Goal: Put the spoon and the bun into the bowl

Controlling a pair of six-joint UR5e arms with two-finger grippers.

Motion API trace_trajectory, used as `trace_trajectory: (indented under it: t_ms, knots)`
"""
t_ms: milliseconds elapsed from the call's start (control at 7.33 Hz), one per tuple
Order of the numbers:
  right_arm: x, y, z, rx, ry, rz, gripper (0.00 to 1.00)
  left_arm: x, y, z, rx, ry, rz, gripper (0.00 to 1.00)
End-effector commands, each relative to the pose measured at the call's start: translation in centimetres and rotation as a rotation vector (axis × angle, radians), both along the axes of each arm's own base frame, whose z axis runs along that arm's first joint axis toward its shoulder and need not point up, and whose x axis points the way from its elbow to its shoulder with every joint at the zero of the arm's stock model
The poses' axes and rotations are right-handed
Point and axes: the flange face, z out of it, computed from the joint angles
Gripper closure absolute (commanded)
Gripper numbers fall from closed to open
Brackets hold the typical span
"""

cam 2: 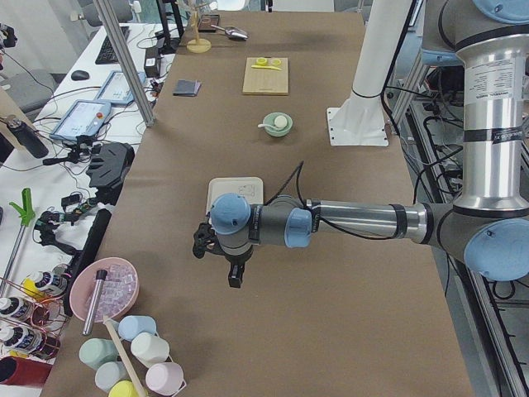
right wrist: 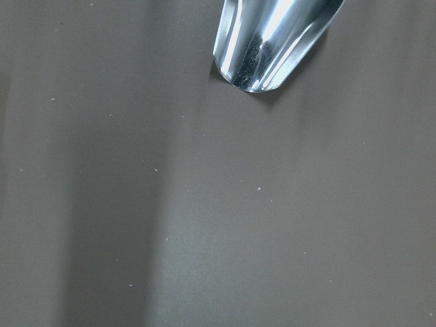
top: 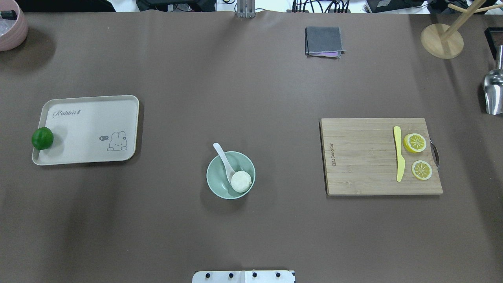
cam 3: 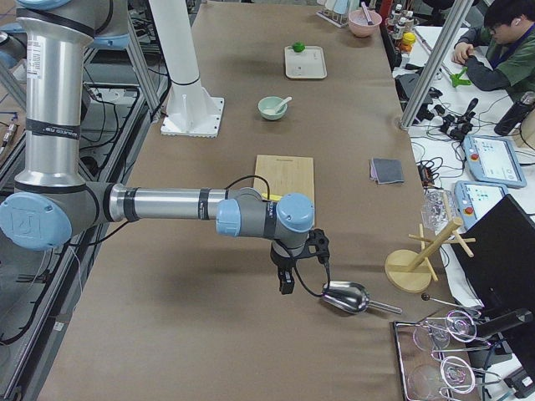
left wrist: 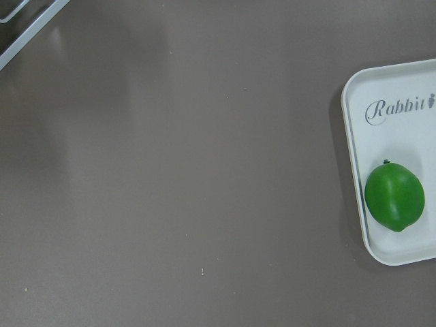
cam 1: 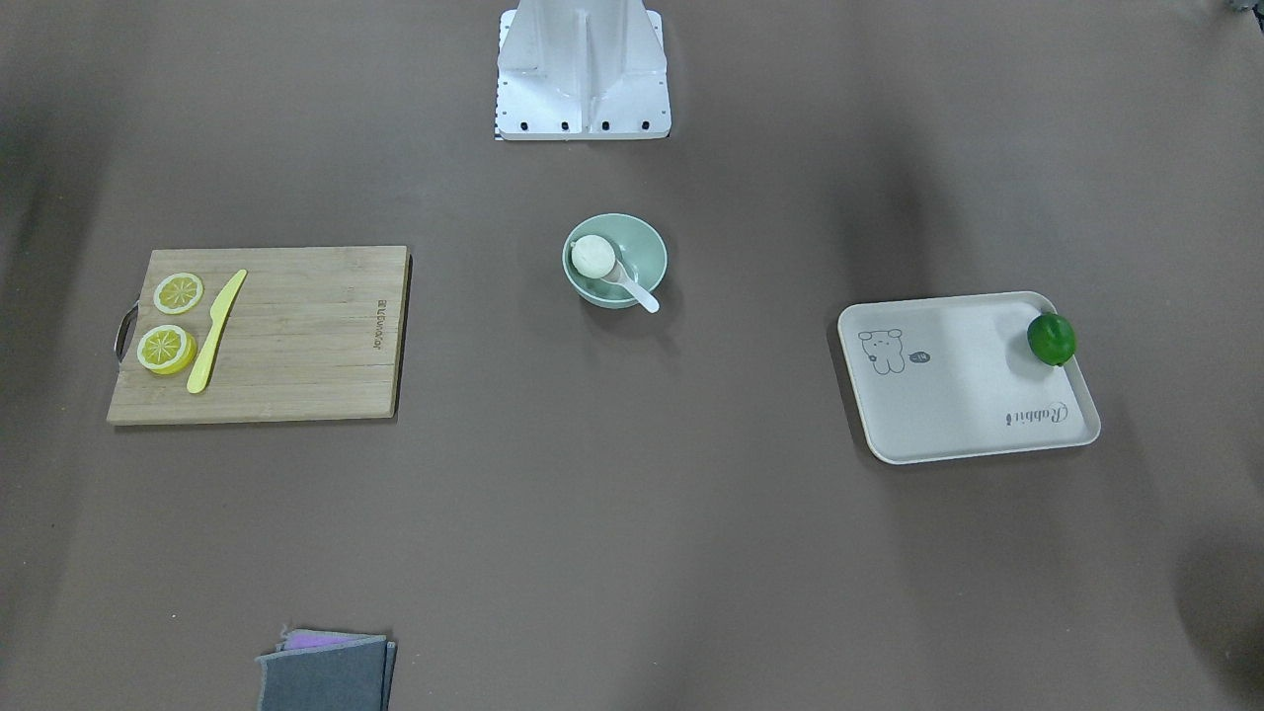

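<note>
What else sits on my table
Tray [top: 90,118] at ten o'clock, lime [top: 42,138] on its nine o'clock edge. Board [top: 361,157] at two holds knife [top: 399,154] and lemon slices [top: 415,142]. Cloth [top: 323,41] at one, scoop [top: 494,92] beyond the board.

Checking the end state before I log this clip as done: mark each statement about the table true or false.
1. The bun sits inside the mint-green bowl. True.
2. The white soup spoon lies flat on the table beside the bowl. False: its scoop is in the bowl and its handle sticks out over the rim.
3. Two lemon slices and a yellow knife lie on the bamboo cutting board. True.
4. The lime lies on the cutting board. False: it rests in the rabbit-print tray, against its rim.
</note>
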Motion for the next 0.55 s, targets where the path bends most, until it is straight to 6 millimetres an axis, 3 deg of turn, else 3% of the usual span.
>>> trace_trajectory:
  t_ms: [0,409]
  knots:
    - [-0.07,0.00,0.02,-0.001,-0.003,-0.001,0.00,0.00,-0.03,-0.08,0.002,0.000,0.000,0.01]
    - [-0.19,0.01,-0.09,-0.002,-0.019,-0.001,0.00,0.00,-0.04,-0.17,0.005,0.000,0.000,0.01]
